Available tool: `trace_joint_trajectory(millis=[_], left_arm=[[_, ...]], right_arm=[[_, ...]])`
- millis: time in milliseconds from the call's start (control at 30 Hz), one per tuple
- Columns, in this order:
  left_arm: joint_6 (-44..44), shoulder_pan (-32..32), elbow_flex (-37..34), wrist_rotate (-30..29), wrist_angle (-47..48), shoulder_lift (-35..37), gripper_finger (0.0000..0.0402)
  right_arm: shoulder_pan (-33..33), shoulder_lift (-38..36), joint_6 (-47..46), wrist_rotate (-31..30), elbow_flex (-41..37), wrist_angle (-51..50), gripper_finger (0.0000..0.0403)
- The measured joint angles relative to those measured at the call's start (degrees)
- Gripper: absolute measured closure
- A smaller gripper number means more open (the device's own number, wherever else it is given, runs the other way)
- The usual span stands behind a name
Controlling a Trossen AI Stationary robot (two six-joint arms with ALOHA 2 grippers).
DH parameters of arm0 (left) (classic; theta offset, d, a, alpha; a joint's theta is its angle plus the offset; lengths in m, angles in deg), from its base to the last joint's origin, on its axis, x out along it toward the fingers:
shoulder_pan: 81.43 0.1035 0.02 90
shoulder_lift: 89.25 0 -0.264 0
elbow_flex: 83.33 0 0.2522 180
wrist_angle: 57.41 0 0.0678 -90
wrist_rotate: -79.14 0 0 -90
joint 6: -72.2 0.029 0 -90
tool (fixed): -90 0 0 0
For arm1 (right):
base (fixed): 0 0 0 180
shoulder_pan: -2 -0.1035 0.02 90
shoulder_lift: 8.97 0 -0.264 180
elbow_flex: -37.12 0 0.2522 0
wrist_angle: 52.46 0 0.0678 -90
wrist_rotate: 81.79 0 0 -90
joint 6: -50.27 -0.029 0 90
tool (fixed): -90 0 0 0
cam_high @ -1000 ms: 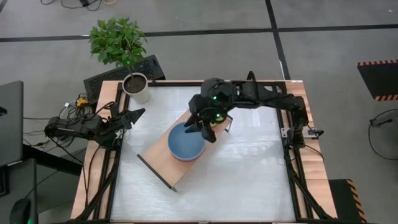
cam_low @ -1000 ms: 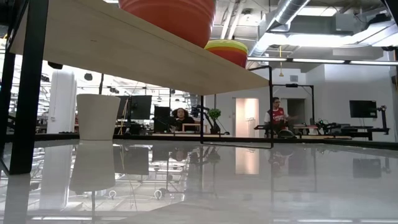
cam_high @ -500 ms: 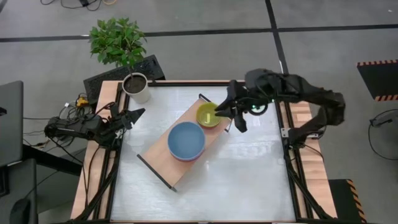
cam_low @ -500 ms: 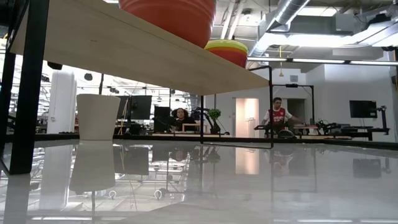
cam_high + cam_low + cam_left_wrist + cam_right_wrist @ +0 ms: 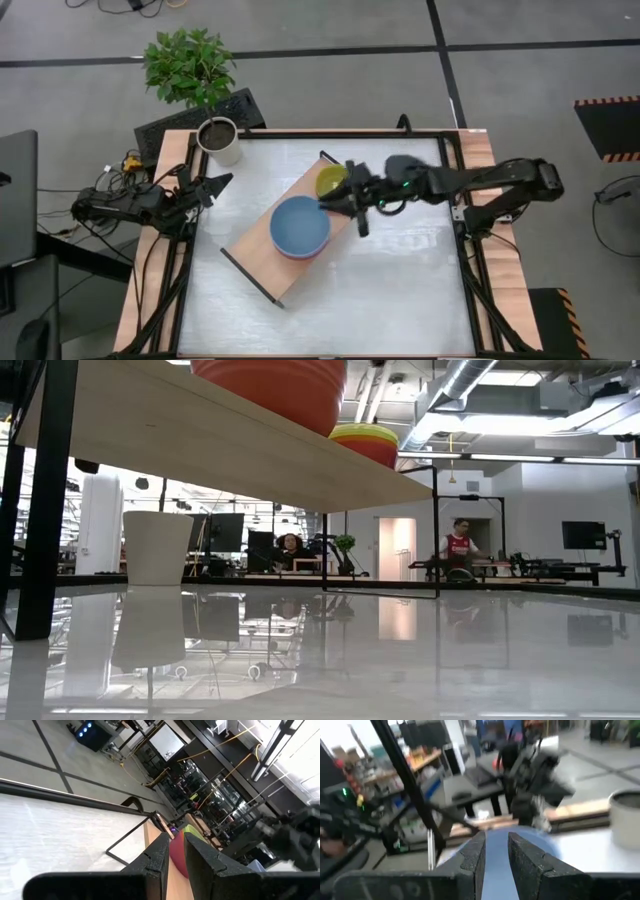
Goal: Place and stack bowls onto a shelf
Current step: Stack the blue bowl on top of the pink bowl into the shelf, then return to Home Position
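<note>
A long pale wooden shelf (image 5: 290,235) with thin black end frames lay diagonally on the glossy white table (image 5: 400,290). It held a round blue plastic bowl (image 5: 299,224) stacked on a pink one, beside a small yellow-green bowl (image 5: 331,181). The right gripper (image 5: 352,200) hovered low between them, fingers slightly apart, holding nothing. The left gripper (image 5: 222,182) rested at the table's edge, nearly closed.

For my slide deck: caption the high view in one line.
Right gripper hovers between the blue bowl and yellow-green bowl on the shelf.
</note>
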Motion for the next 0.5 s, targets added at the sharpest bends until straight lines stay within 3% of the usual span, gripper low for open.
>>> trace_joint_trajectory(millis=[200,500], left_arm=[[0.0,0.0,0.0,0.1,0.0,0.0,0.0358],[0.5,0.0,0.0,0.0,0.0,0.0,0.0358]], right_arm=[[-0.7,4.8,-2.1,0.3,-0.1,0.3,0.0295],[0.3,1.8,-0.5,0.4,0.2,2.9,0.0295]])
